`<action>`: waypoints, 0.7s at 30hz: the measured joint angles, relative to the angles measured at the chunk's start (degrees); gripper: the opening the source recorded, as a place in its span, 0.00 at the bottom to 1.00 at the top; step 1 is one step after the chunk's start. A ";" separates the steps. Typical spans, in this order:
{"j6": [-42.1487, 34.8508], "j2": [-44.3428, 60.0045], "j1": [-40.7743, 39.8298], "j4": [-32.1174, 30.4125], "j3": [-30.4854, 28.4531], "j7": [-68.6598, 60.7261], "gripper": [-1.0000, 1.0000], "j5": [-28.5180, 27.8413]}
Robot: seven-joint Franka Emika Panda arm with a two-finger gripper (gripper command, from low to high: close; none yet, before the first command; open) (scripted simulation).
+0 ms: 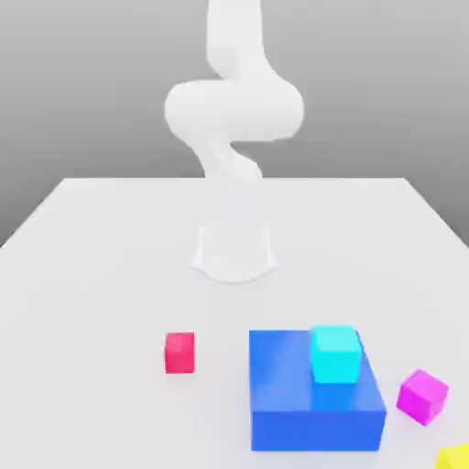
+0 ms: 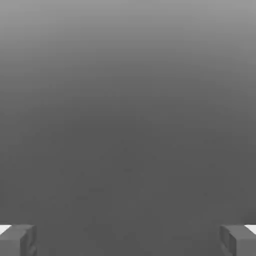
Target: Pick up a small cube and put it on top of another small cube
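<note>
A small bright yellow cube (image 1: 455, 457) lies at the front edge of the white table, at the exterior view's far right, partly cut off by the frame. A magenta cube (image 1: 422, 396) rests just behind it. A red cube (image 1: 179, 353) sits toward the exterior view's left. A cyan cube (image 1: 334, 353) stands on top of a large blue block (image 1: 311, 403). The white arm (image 1: 234, 110) rises from its base at the table's middle and bends upward out of frame. In the hand view my gripper (image 2: 128, 240) is open, its two grey fingertips (image 2: 17, 240) wide apart with nothing between them, facing plain grey background.
The white table (image 1: 110, 275) stretches from the arm's round base (image 1: 234, 252) to the front, with bare surface on the exterior view's left and behind the cubes. The large blue block is the tallest obstacle near the small cubes.
</note>
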 joint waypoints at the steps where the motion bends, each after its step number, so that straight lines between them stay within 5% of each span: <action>1: 0.37 2.25 -0.21 0.40 0.97 0.78 0.50 -0.52; 21: 7.03 43.97 1.92 7.74 14.58 17.91 0.50 -13.84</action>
